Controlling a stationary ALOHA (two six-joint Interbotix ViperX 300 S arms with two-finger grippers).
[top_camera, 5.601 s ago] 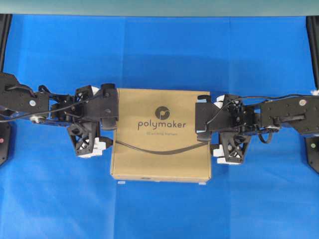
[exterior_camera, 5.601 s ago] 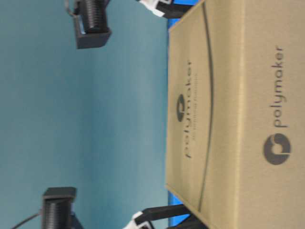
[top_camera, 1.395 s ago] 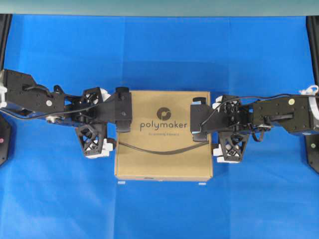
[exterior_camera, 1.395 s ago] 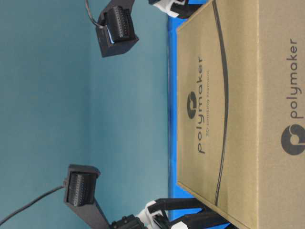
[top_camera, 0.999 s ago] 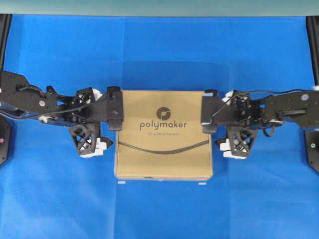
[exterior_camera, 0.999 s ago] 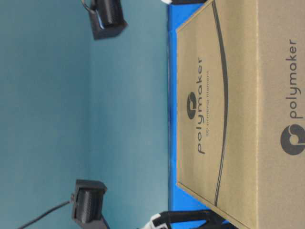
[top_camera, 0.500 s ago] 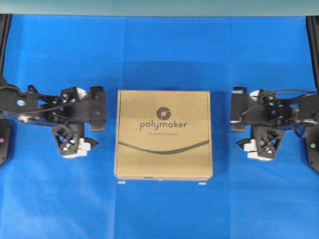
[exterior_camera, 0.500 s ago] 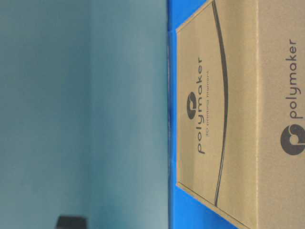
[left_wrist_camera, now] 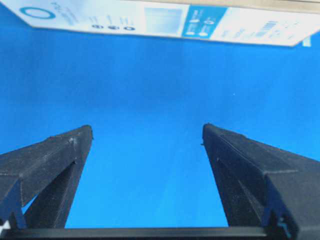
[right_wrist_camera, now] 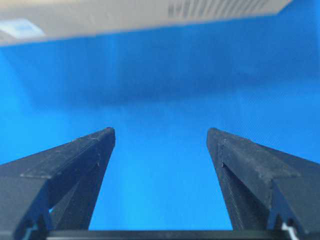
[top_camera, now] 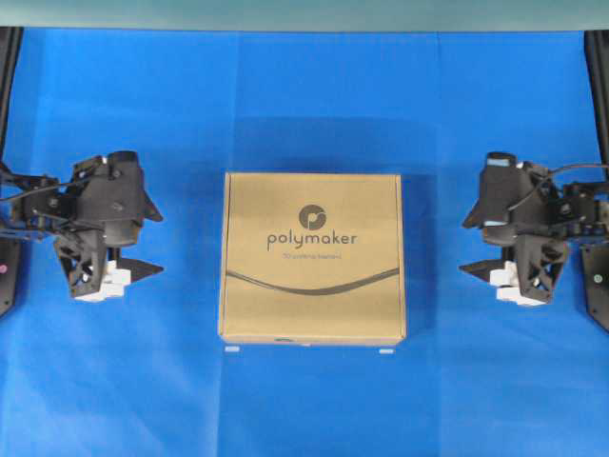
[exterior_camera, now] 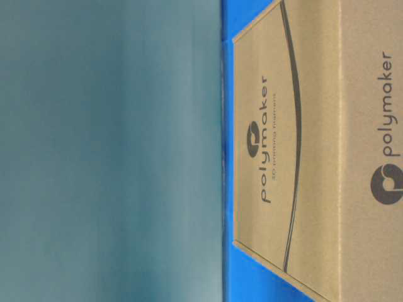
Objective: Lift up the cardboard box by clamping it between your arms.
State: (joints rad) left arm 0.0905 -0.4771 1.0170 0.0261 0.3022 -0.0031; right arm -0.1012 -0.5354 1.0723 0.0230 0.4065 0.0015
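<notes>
The box (top_camera: 312,257) lies flat in the middle of the blue cloth (top_camera: 304,105), with its "polymaker" logo facing up. In the table-level view it fills the right side, and a plain teal wall (exterior_camera: 107,151) fills the left.

The two arms sit well apart from the box — one on each side. The left gripper (top_camera: 147,240) is on the left and points toward the box. Its jaws stand wide open with nothing between them, only blue cloth. In the left wrist view the box's side with a white label shows at the top, far from the tips.

The right gripper (top_camera: 471,246) is on the right and also points at the box. Its jaws are wide open too — empty. Neither arm touches the box.
</notes>
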